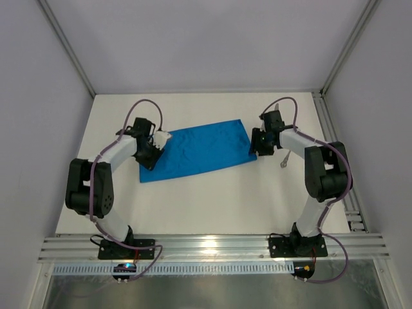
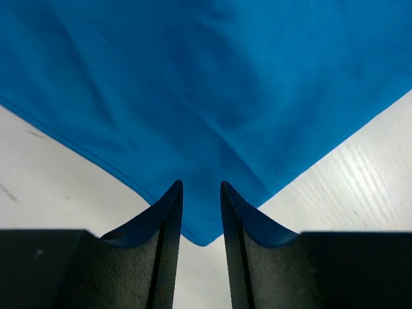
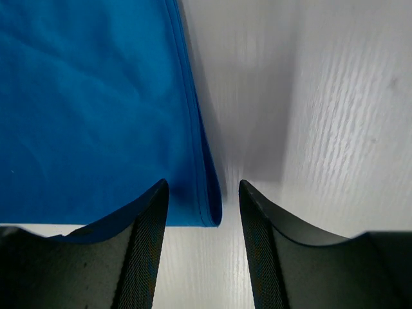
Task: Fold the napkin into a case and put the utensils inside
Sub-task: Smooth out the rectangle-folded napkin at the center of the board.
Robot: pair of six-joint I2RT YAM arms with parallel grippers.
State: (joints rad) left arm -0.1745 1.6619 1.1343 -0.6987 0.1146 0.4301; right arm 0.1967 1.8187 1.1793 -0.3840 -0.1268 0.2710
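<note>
The bright blue napkin (image 1: 199, 151) lies flat on the white table as a folded rectangle, slanting up to the right. My left gripper (image 1: 150, 156) is at its left end. In the left wrist view the gripper (image 2: 201, 187) is open, its jaws straddling a napkin corner (image 2: 203, 235) without pinching it. My right gripper (image 1: 257, 147) is at the right end. In the right wrist view it (image 3: 203, 185) is open over the doubled corner of the napkin (image 3: 209, 209). One silver utensil (image 1: 283, 161) shows partly beside my right arm; I cannot tell whether it is the knife or the fork. The other utensil is mostly hidden, its tip showing behind my right gripper.
Grey walls stand on the left, back and right of the white table (image 1: 206, 199). A metal rail (image 1: 212, 244) runs along the near edge, and another rail (image 1: 335, 141) runs down the right side.
</note>
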